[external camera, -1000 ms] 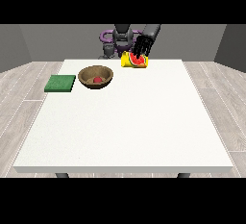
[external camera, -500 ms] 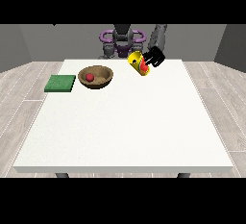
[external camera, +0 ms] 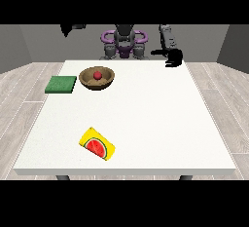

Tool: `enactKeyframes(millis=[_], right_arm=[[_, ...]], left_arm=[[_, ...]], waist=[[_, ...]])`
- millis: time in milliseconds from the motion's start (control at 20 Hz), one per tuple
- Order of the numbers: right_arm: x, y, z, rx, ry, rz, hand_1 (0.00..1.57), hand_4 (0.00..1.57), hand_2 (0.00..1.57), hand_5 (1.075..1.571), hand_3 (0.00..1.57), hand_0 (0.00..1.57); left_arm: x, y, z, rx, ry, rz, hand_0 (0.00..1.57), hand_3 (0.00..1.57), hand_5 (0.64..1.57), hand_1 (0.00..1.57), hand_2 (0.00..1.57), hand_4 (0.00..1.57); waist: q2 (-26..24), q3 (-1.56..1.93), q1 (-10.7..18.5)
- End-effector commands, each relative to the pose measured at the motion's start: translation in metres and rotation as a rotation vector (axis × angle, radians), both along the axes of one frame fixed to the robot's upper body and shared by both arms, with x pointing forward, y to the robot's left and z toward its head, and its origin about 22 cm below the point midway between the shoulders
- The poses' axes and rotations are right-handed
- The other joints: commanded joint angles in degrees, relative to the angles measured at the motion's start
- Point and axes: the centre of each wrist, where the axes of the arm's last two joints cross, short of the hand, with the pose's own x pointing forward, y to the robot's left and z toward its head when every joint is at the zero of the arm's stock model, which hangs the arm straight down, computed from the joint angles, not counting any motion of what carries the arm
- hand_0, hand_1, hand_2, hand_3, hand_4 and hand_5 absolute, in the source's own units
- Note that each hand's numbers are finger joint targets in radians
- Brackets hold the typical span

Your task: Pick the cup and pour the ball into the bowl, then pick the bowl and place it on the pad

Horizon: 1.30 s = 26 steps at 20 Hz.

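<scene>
Your hand at the view's right [external camera: 173, 57] is hanging empty, fingers too small to tell, with the ball [external camera: 97, 75] sitting in the bowl [external camera: 97, 78] well off toward the pad [external camera: 61, 84], so I'd be going for the bowl rim while ignoring the cup [external camera: 97, 143] lying on the counter [external camera: 146, 119].

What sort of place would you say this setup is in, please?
Probably a bare test room for tabletop manipulation: a large white table on a grey plank floor with plain grey walls, a humanoid robot behind it, and only a few props, such as a wooden bowl and a green pad.
</scene>
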Motion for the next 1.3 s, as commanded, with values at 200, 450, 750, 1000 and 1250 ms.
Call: enactKeyframes(millis=[200,450,750,1000,1250], right_arm=[[-0.006,0.04,0.013,-0.01,-0.09,0.022,0.0,0.49,0.0,1.568,0.0,0.0],[0.026,0.025,-0.032,0.033,0.022,-0.039,0.0,0.48,0.0,1.57,0.0,0.0],[0.041,0.032,-0.1,0.107,0.067,-0.039,0.0,0.42,0.0,1.57,0.0,0.0],[0.048,-0.005,-0.124,0.113,0.118,-0.029,0.0,0.33,0.0,1.571,0.0,0.0],[0.058,-0.007,-0.148,0.142,0.139,-0.059,0.0,0.29,0.0,1.57,0.0,0.0]], left_arm=[[0.006,0.122,0.058,-0.094,-0.147,-0.103,0.0,0.0,1.54,0.0,0.0,0.0],[0.016,0.131,0.126,0.02,-0.142,-0.154,0.0,0.0,1.515,0.0,0.0,0.0],[0.017,0.136,0.189,0.105,-0.159,-0.165,0.0,0.0,1.523,0.0,0.0,0.0],[0.007,0.156,0.23,0.137,-0.159,-0.133,0.0,0.0,1.541,0.0,0.0,0.0],[-0.007,0.168,0.273,0.171,-0.205,-0.147,0.0,0.0,1.545,0.0,0.0,0.0]], waist=[[9.49,0.53,-2.15],[7.66,0.67,1.97],[9.28,0.72,2.71],[9.08,0.69,0.87],[10.28,0.69,2.31]])
